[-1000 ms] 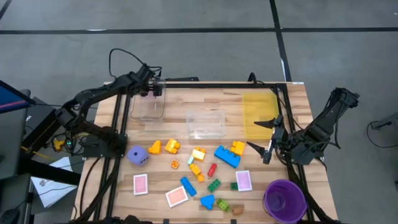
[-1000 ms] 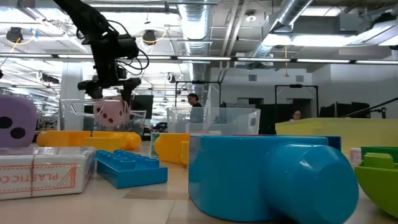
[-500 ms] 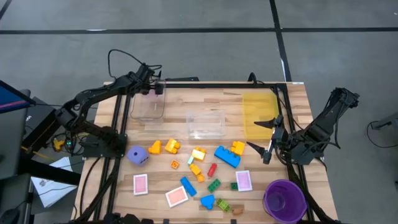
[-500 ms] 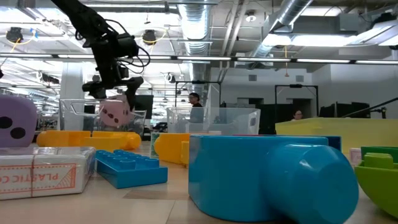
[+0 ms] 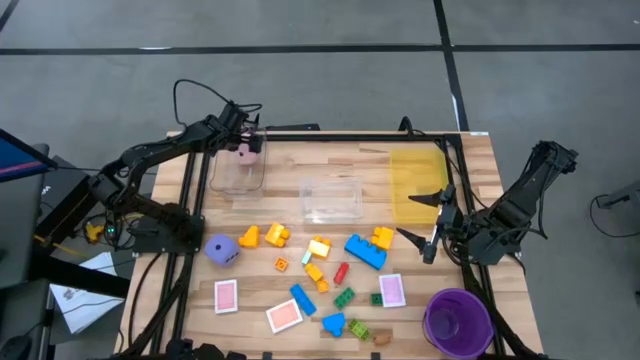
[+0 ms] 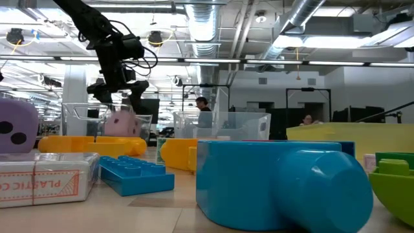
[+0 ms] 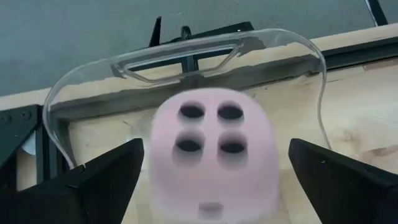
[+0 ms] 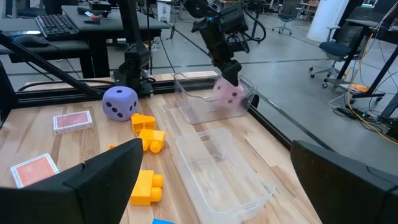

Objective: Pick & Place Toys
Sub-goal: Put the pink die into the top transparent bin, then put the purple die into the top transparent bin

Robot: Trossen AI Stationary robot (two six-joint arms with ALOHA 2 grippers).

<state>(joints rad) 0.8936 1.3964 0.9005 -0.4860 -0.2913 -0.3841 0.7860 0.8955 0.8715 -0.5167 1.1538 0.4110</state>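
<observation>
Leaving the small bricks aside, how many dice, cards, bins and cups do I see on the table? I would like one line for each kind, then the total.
Dice: 2, the pink die and the purple die
Pink-backed cards: 3
Clear bins: 2
Yellow bin: 1
Purple cup: 1
Total: 9

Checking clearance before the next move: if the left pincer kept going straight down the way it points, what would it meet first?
Most likely the pink die, blurred just below the open left pincer, then the clear bin beneath; how far apart they are is unclear.
</observation>
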